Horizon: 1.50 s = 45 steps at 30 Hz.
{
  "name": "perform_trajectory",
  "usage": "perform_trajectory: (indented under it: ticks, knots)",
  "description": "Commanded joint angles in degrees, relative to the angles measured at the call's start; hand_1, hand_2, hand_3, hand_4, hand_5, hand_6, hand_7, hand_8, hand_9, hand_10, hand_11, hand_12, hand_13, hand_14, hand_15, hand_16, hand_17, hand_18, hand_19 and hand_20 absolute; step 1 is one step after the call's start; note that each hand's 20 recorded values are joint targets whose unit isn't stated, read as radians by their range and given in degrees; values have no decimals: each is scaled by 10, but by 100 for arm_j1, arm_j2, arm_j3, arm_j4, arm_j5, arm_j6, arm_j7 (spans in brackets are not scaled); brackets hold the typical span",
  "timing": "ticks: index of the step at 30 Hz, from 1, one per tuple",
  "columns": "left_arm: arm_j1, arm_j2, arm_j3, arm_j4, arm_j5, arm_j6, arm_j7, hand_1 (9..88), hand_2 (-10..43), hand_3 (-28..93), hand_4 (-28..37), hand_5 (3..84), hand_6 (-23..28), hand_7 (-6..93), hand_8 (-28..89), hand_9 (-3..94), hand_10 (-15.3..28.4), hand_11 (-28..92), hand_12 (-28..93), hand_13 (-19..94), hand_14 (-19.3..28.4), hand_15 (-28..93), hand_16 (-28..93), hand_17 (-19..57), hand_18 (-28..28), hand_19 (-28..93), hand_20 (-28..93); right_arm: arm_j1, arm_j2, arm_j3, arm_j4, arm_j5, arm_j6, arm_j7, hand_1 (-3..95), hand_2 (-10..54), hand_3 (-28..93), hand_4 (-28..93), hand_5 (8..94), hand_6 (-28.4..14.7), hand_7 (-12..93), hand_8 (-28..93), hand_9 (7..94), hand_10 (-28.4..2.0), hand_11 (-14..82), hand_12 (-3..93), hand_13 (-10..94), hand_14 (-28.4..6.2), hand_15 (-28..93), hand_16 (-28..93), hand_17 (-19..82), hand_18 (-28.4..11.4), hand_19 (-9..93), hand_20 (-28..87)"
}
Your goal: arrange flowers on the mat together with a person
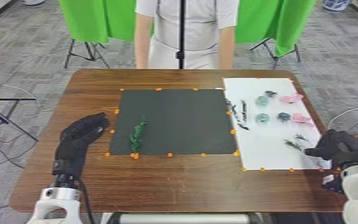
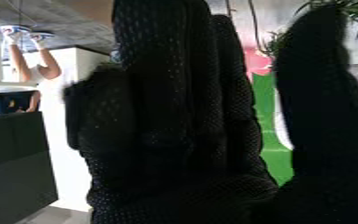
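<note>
Well, under it all, a big brown table (image 1: 167,187). On top, a dark mat (image 1: 182,122), and right beside the mat, a long white sheet (image 1: 266,156). By the near right corner of that sheet, the right hand (image 1: 335,145), shut on the thin sprigs' stem, with fingers curled in. Far across, left of the mat, the left hand (image 1: 85,131), loose and empty. On the mat's left part, one green leafy stem (image 1: 138,136), pointing mostly away from the robot, and much nearer to the left hand. Back on the sheet, dark twigs (image 1: 237,111) on the left, with pink flowers (image 1: 302,119) and pale green flowers (image 1: 262,118) farther off than the right hand. Littlest of all, thin sprigs (image 1: 293,144), just left of the right hand and lying at a slant. Maybe good to do next: carry the held sprigs left to the mat.
</note>
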Motion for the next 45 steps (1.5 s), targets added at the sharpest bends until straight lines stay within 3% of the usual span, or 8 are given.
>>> perform_trajectory:
  ticks: [1,3,5,12,18,24,30,45]
  knots:
    - [106,-53,-2,-23,26,-72,-78,520,-28,589,-122,512,-3,220,-28,475,116,230,136,394,147,160,35,115,104,45,236,-113,-16,-167,67,238,673,57,658,-95,192,-149,801,3,176,11,919,-101,212,182,937,-30,415,239,701,-64,894,101]
    - [114,-49,1,-23,27,-80,-76,516,-30,592,-120,511,-3,220,-31,475,116,230,136,394,147,160,35,114,105,46,236,-122,-48,-183,52,418,928,79,828,-95,-203,148,832,4,179,44,934,-99,225,189,937,-26,451,222,712,-64,913,96]
    - [121,-52,-6,-26,30,-81,-78,513,-32,593,-120,511,-4,219,-36,474,117,230,136,393,147,160,36,113,105,46,236,-136,-107,-150,9,773,1281,-109,866,-95,-269,226,852,7,184,55,937,-97,250,192,937,-22,479,211,719,-67,925,108]
    - [132,-70,-13,-27,32,-108,-131,504,-38,599,-116,511,-5,217,-64,473,117,229,137,391,147,161,37,109,107,50,235,21,-222,-360,-547,1421,1907,32,889,-95,-281,314,883,14,203,60,937,-94,337,158,937,-18,546,193,727,-82,932,210]
    - [77,-54,-7,-15,50,-138,-173,499,-42,602,-113,509,-6,219,-96,472,117,228,137,390,146,160,37,106,107,51,233,391,-476,-769,-839,1806,2029,219,892,-95,-282,326,890,12,203,65,937,-95,358,151,937,-19,566,191,732,-87,932,258]
    - [115,-56,-17,-25,48,-165,-203,491,-45,605,-113,508,-5,218,-99,472,117,227,137,388,146,159,38,103,108,53,234,1045,-1271,-1824,-825,1708,1943,477,893,-95,-283,340,894,12,202,68,937,-94,388,150,937,-18,592,188,733,-96,932,317]
    - [116,-16,-42,-32,75,-254,-279,487,-49,606,-113,507,-6,216,-100,469,117,225,138,383,147,158,39,99,108,56,233,1479,-2201,-2724,-635,1669,1470,520,894,-95,-283,355,901,9,204,67,937,-93,415,146,937,-19,612,188,737,-102,932,365]
    - [202,179,-78,-125,45,-123,-354,454,-66,614,-110,502,-4,206,-95,462,117,216,139,376,151,151,43,90,111,59,231,1689,-3121,-3656,54,1780,652,1201,889,-95,-283,360,901,6,201,68,937,-94,407,141,937,-15,611,183,740,-99,932,366]
